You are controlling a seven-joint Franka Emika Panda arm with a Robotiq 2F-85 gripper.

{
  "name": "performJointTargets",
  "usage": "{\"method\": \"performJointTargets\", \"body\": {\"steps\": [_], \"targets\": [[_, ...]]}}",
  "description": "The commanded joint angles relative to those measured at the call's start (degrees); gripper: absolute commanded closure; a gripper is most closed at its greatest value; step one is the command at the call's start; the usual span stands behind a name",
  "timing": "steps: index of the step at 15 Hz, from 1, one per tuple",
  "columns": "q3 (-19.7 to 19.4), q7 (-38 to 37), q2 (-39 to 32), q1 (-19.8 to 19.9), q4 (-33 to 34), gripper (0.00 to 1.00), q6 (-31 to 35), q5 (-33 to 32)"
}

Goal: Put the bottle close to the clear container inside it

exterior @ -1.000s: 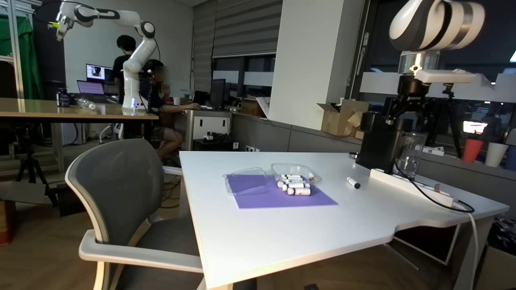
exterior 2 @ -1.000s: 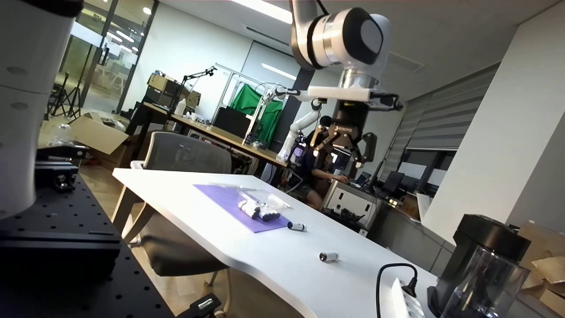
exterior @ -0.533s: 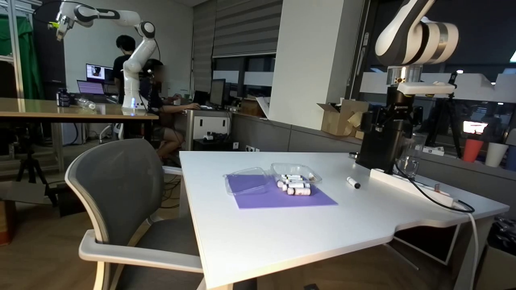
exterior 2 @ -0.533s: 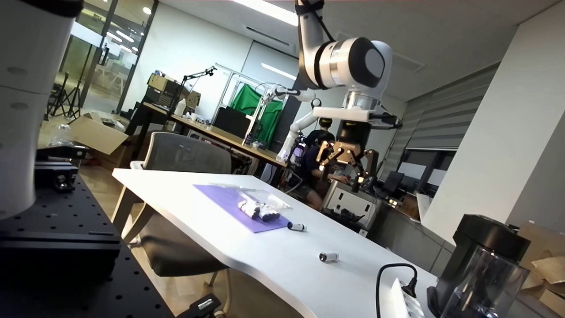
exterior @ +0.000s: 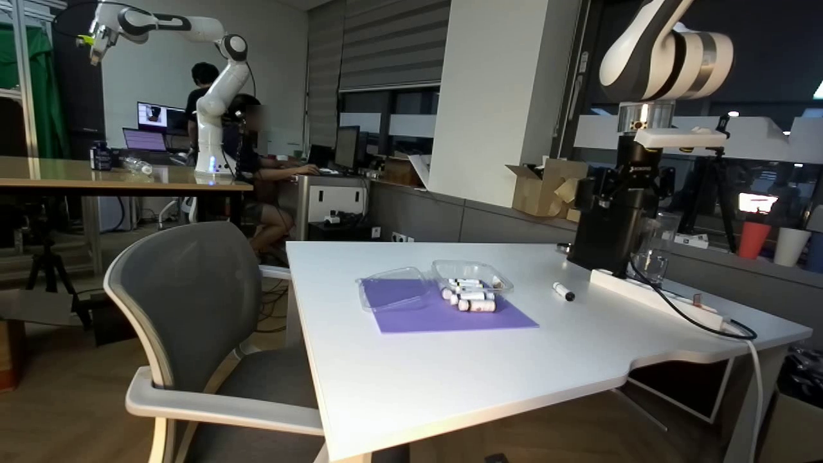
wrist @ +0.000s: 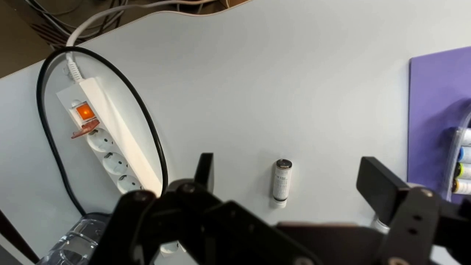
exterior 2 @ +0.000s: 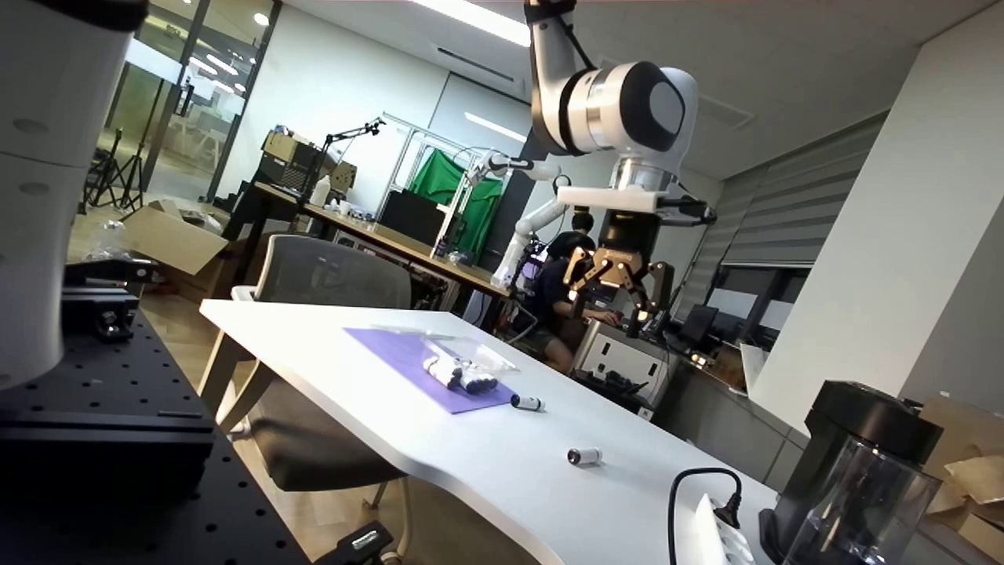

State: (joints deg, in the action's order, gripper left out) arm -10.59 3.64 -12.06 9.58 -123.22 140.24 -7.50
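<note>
Saw a bottle (wrist: pixel 282 184), maybe the wanted one, low down between wide, empty jaws. Looked light, hard, smooth, likely to roll. Seemed best pinched round its middle.

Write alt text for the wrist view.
Open gripper above a white table, a small white bottle lying framed between its fingers. At left, a power strip with a lit orange switch; at the right edge, a clear container of bottles on a purple sheet.
</note>
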Motion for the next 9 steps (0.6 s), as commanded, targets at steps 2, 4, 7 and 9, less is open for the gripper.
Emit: {"method": "performJointTargets", "body": {"steps": [2, 4, 7, 9], "targets": [[1.19, -1.56, -6.47, 0.20, 6.97, 0.00, 3.43, 4.02], [1.69, -3.53, -11.48, -0.76, 12.34, 0.00, 4.02, 4.56], [2.39, -7.45, -19.60, -3.54, 20.84, 0.00, 5.91, 3.51], [2.23, -11.18, -24.68, -6.21, 25.87, 0.00, 7.06, 3.07]]}}
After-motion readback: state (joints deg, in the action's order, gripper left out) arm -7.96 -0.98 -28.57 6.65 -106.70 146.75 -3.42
